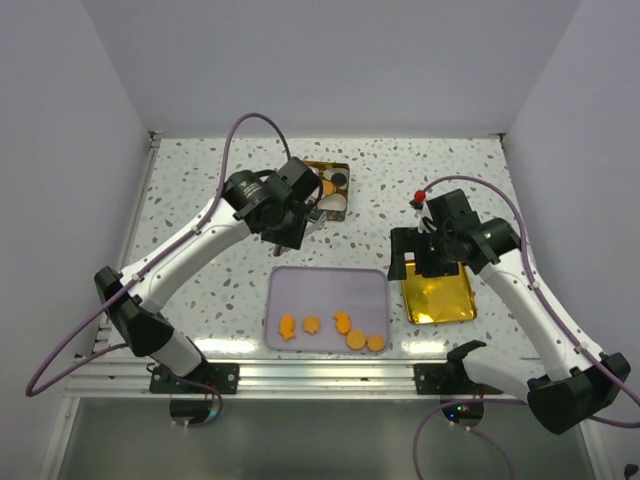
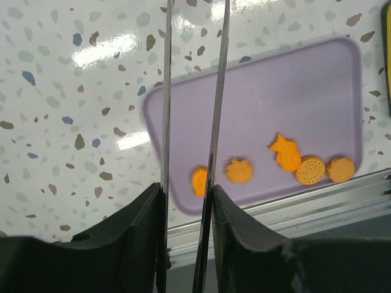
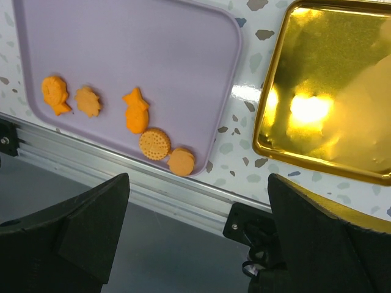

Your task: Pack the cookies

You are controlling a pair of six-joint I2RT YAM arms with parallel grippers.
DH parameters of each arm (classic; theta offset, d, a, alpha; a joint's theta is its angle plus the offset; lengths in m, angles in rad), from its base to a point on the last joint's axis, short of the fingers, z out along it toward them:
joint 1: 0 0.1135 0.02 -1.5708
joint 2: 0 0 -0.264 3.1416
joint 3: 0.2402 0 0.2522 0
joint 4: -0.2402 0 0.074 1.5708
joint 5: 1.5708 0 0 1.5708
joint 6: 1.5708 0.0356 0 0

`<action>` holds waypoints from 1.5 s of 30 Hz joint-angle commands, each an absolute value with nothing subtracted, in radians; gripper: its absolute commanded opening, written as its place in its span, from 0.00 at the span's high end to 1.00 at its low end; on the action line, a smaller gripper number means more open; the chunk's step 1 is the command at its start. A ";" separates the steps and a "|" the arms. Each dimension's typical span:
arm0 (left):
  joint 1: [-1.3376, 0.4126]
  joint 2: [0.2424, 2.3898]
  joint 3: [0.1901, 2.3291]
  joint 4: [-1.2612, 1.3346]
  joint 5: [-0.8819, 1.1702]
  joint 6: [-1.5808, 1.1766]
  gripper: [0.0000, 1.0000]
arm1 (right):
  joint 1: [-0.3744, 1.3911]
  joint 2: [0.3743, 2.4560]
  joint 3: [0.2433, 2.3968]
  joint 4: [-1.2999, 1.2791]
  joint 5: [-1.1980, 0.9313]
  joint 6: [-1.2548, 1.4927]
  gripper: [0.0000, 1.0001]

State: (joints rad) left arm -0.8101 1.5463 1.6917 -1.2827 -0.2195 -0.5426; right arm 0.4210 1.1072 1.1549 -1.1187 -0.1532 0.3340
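Observation:
Five orange cookies [image 1: 342, 321] lie along the near edge of a lilac tray [image 1: 325, 282]: a fish [image 2: 200, 181], a star [image 2: 239, 171], another fish [image 2: 285, 151] and two rounds [image 2: 310, 170]. My left gripper [image 1: 288, 232] hovers behind the tray. It is shut [image 2: 186, 195] on thin metal tongs [image 2: 215, 91] whose blades reach out over the tray; the tips are out of view. A black cookie [image 1: 340, 180] sits in the gold box [image 1: 327, 168] behind. My right gripper [image 1: 430, 262] is open and holds nothing [image 3: 198, 180], above the gap between the tray [image 3: 122, 36] and the gold lid [image 3: 330, 85].
The gold box holds white paper cups [image 1: 332, 200]. The gold lid [image 1: 440, 300] lies right of the tray, partly under my right arm. An aluminium rail [image 1: 320, 375] runs along the table's near edge. White walls close in the back and both sides.

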 commanded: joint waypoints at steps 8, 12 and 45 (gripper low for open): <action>-0.721 1.683 1.879 -1.272 -0.259 -0.443 0.68 | 0.426 1.034 1.144 -1.183 -0.094 0.345 0.01; -0.671 1.715 1.913 -1.270 -0.264 -0.428 0.68 | 0.426 1.025 1.135 -1.192 -0.084 0.344 0.01; -0.612 1.801 1.847 -1.137 -0.279 -0.428 0.52 | 0.426 1.028 1.131 -1.204 -0.086 0.302 0.01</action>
